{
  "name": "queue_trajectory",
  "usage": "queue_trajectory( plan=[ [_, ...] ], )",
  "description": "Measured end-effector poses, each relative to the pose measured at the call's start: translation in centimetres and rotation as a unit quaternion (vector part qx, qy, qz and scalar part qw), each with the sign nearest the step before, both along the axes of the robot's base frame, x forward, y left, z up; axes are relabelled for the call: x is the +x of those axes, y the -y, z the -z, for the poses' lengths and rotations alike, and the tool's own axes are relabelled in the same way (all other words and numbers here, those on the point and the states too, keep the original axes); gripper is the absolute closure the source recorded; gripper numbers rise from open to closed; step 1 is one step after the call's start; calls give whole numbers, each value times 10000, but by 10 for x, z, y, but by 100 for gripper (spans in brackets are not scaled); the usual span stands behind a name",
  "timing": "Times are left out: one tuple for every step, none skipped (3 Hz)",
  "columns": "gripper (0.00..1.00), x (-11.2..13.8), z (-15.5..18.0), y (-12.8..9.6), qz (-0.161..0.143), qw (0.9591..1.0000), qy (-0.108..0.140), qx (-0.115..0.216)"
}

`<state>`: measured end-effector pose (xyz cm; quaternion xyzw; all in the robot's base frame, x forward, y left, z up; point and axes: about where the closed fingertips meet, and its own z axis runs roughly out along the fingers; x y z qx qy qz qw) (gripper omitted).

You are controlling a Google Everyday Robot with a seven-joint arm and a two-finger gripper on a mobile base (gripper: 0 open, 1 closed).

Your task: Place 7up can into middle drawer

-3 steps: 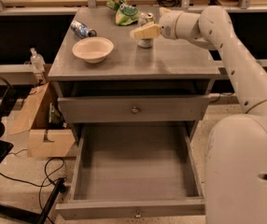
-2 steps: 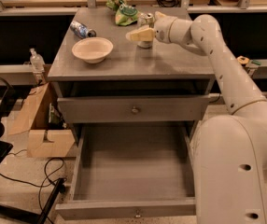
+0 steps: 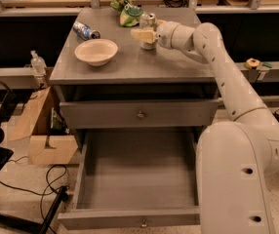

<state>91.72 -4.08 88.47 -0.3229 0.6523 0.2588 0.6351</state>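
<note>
So the 7up can (image 3: 148, 20) is standing upright on top of the grey cabinet (image 3: 129, 69), toward the back right of the surface, silver top showing. The robot's gripper (image 3: 144, 35) is right at it, reaching in from the right, with its cream-coloured tip lying across the lower front of the can. Honestly I can't tell from here whether the claw is actually clamped on the can or just sitting against it. The white arm (image 3: 227, 77) runs from the gripper down to the big rounded base (image 3: 237, 179) at the right of the cabinet. Also on the top: 1 pale bowl (image 3: 96, 51) toward the front left, well apart from the can, a small blue can (image 3: 85, 31) lying on its side behind the bowl, and a green frog toy (image 3: 126, 11) at the back edge, just left of the can. Below, the top drawer (image 3: 105, 115) is closed, with 1 little round knob (image 3: 140, 114) in the middle. The middle drawer (image 3: 139, 179) under it is pulled way out and I can see straight onto its bare grey floor. There's a cardboard box (image 3: 42, 135) on the floor to the left of the cabinet.
</note>
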Motion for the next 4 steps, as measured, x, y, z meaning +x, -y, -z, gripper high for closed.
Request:
queue_trajectory(
  plan=[
    [77,0,1,-3,-16,10000,-6,3],
    [99,-10,-10,-12,-224,9997,5,9],
    [100,-50,-40,-15,-648,9979,-30,8],
    [100,-109,-68,-7,-1037,9942,-275,-121]
  ],
)
